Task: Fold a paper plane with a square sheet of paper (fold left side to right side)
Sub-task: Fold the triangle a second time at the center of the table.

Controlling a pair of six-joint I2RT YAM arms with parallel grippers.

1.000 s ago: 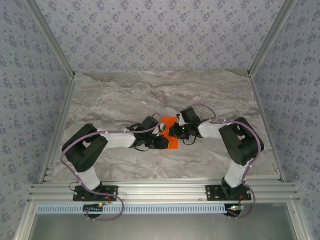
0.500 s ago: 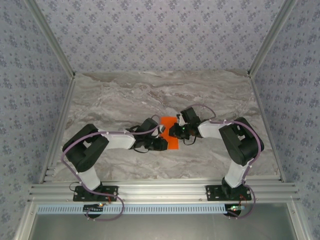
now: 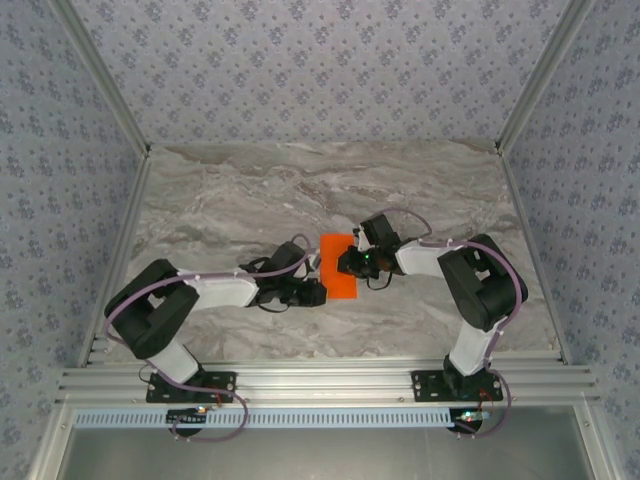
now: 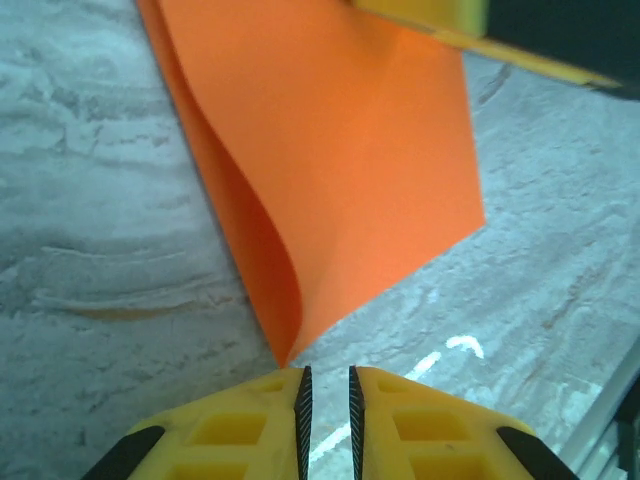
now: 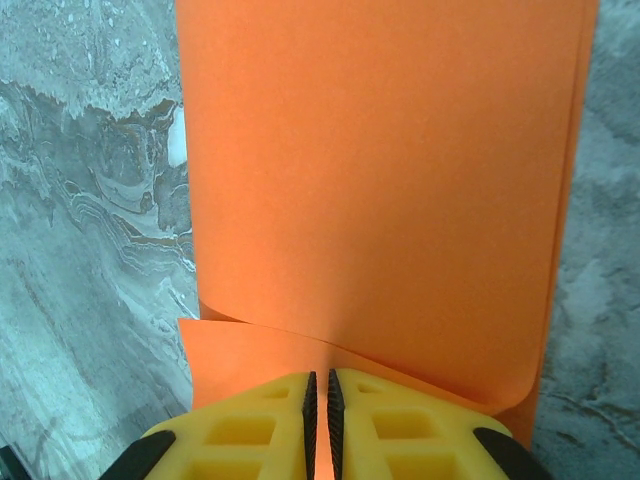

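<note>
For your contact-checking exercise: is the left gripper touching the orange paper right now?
Apart. In the left wrist view the left gripper's nearly closed fingertips sit just short of the folded orange paper's corner, gripping nothing.

The paper (image 5: 380,180) is thin, matt and smooth, bright orange, and it bends softly in front of the left hand (image 4: 327,395). Both hands have fingers (image 5: 250,425) of matt yellow plastic. The desk (image 3: 230,190) looks like grey veined marble, with slight gloss.

Overhead view; both wrist cameras share paper (image 4: 350,170) close-up.
</note>
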